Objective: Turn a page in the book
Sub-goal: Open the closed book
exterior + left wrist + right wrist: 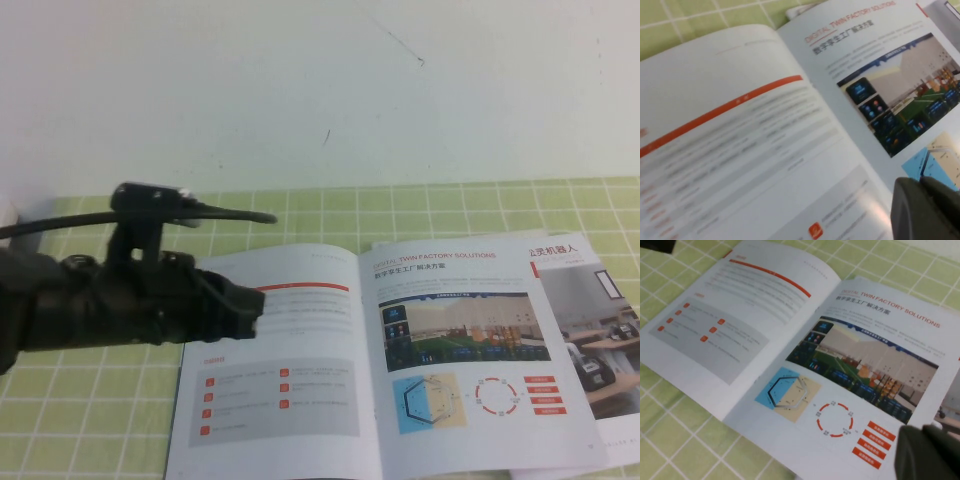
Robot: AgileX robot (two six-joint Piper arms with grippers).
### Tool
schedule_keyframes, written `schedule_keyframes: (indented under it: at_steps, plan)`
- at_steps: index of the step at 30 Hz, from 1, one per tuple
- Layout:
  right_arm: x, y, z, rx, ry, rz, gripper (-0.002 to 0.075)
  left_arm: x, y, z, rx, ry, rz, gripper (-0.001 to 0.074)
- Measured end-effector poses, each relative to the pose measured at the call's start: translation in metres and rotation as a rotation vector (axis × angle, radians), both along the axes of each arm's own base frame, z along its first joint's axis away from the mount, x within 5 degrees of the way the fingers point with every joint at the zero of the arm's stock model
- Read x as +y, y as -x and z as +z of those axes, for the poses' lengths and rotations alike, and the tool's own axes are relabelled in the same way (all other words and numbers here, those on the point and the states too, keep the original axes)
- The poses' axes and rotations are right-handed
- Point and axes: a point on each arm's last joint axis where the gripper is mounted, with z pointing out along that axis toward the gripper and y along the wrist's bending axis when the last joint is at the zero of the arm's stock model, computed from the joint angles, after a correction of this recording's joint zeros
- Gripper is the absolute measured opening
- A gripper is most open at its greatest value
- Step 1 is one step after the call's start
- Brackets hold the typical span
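High view shows the black left gripper (250,308) hovering over the left leaf of the thin glossy white-paged book (300,400), its finger spread impossible to tell; the book lies open on the green checked mat (90,400), the "TWIN FACTORY SOLUTIONS" page (470,350) flat; the right gripper (930,452) is near that page's outer corner, its opening unclear

Left gripper (255,310) low; right gripper (930,452) aloft.

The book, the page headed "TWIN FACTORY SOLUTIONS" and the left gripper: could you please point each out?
book (270,400): high view, on its left-hand page's grey panel.
page (465,340): high view, on its dark screenshot.
left gripper (255,305): high view, at its dark tip over the book's left-hand page.
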Motion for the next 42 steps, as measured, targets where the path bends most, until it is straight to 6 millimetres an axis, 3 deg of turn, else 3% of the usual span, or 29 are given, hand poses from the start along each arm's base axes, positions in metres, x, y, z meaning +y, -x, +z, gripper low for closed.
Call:
schedule_keyframes:
  at_steps: [6, 10, 17, 22, 26, 35, 42]
  plan:
    - [0.006, -0.017, -0.005, 0.079, 0.042, 0.090, -0.0003, -0.055, -0.023, -0.015, -0.015, -0.034, -0.126, -0.0004]
    - [0.013, -0.020, -0.010, 0.146, 0.149, 0.160, -0.0003, -0.077, -0.033, -0.045, 0.064, -0.059, -0.160, -0.0004]
    - [0.012, -0.025, -0.014, 0.207, 0.357, 0.175, -0.0003, -0.080, -0.041, -0.084, 0.166, -0.106, -0.148, -0.0004]
    - [0.016, -0.030, -0.012, 0.156, 0.323, 0.185, -0.0003, -0.079, -0.040, -0.103, 0.240, -0.149, -0.144, -0.0004]
    - [0.020, -0.034, -0.010, 0.151, 0.254, 0.168, -0.0003, -0.079, -0.041, -0.105, 0.254, -0.161, -0.142, -0.0004]
    - [0.015, -0.065, -0.015, 0.454, 0.319, 0.112, -0.0003, -0.079, -0.041, -0.106, 0.256, -0.163, -0.141, -0.0004]
    - [0.022, -0.079, -0.022, 0.502, 0.272, 0.063, 0.0018, -0.079, -0.041, -0.106, 0.258, -0.163, -0.139, -0.0004]
